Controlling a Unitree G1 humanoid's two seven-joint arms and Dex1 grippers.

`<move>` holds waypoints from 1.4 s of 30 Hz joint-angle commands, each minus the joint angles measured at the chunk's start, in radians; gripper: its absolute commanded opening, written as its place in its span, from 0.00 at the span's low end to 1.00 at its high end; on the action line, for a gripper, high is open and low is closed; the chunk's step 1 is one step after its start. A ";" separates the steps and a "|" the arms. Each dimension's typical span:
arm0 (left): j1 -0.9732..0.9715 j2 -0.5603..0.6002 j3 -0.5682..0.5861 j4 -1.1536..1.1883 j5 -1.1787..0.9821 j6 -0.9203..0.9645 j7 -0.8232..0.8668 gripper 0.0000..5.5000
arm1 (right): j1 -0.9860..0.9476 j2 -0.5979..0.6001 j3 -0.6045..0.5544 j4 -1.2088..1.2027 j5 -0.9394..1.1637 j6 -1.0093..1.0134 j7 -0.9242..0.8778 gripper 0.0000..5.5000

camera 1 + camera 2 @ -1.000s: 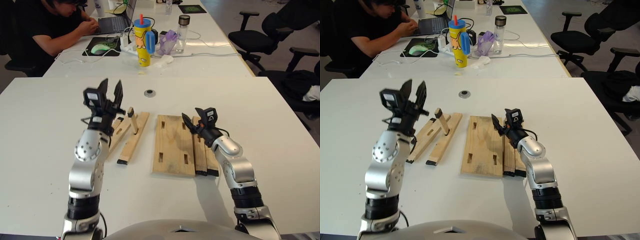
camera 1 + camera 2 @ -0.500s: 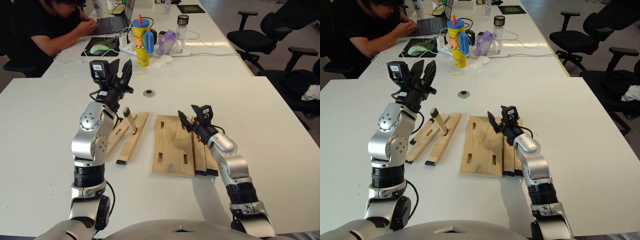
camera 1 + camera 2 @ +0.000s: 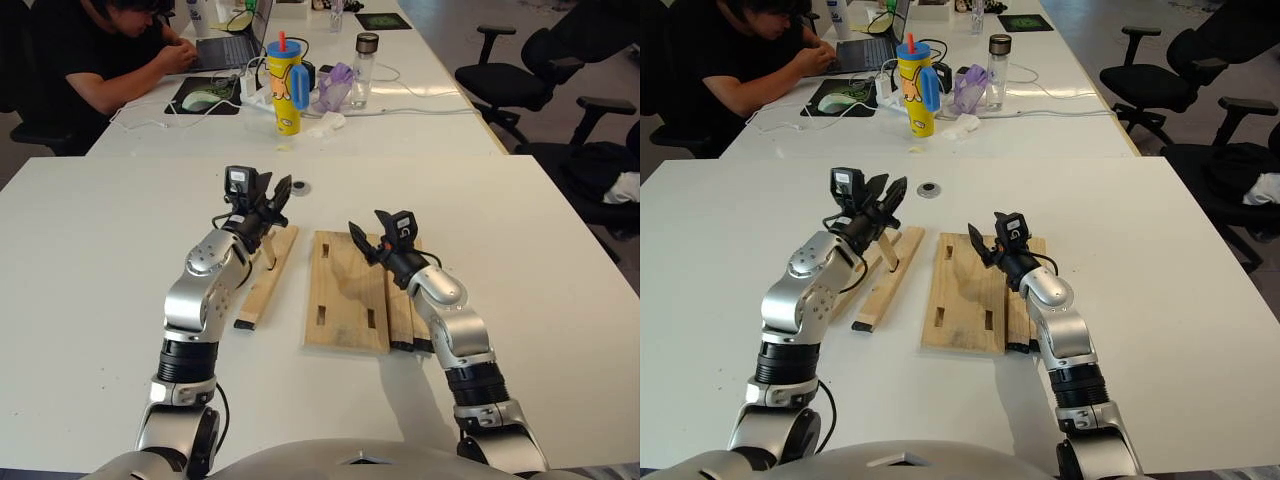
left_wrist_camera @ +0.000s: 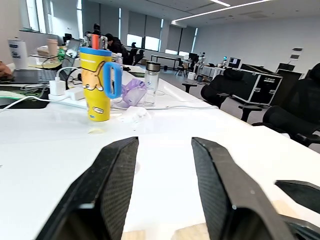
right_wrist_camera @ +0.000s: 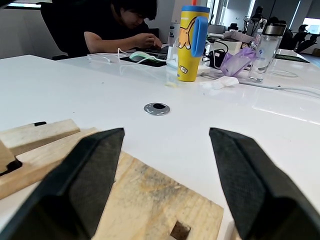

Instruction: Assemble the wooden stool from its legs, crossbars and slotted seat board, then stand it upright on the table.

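seat board (image 3: 347, 290) lies flat on the table (image 3: 90, 260), slots up, leg planks (image 3: 262, 275) at its left, bars (image 3: 405, 310) just beside its right edge. left gripper (image 3: 270, 192), spread and empty, is over the planks' far end; right gripper (image 3: 366, 236), also spread and empty, over the board's far edge. an off-centre descent may shove loose pieces away.

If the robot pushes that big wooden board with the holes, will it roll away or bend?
Probably neither. The board looks thick and flat, so it should stay stiff. Lying flat on the smooth table, it would likely slide, not roll. It looks far wider than the open right gripper, so lifting might be awkward.
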 commanded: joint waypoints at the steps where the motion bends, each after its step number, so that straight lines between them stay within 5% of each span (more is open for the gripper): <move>1: 0.041 0.008 0.005 0.085 0.028 0.085 0.028 0.36 | -0.012 -0.001 0.001 0.018 -0.011 -0.009 0.003 0.57; 15: -0.113 -0.025 0.165 -0.066 -0.029 -0.083 0.082 0.36 | -0.021 -0.001 0.004 0.030 -0.007 -0.014 0.010 0.57; 25: 0.080 -0.016 -0.008 0.064 0.024 0.149 0.050 0.36 | -0.024 0.003 0.010 0.034 -0.010 -0.016 0.010 0.57; 36: -0.036 -0.016 0.141 -0.028 0.021 -0.142 0.080 0.36 | -0.015 -0.001 0.006 0.039 -0.010 -0.023 0.008 0.57; 42: -0.071 0.134 0.265 -0.022 0.011 -0.115 0.053 0.38 | -0.006 -0.004 0.001 0.031 -0.009 -0.025 0.005 0.57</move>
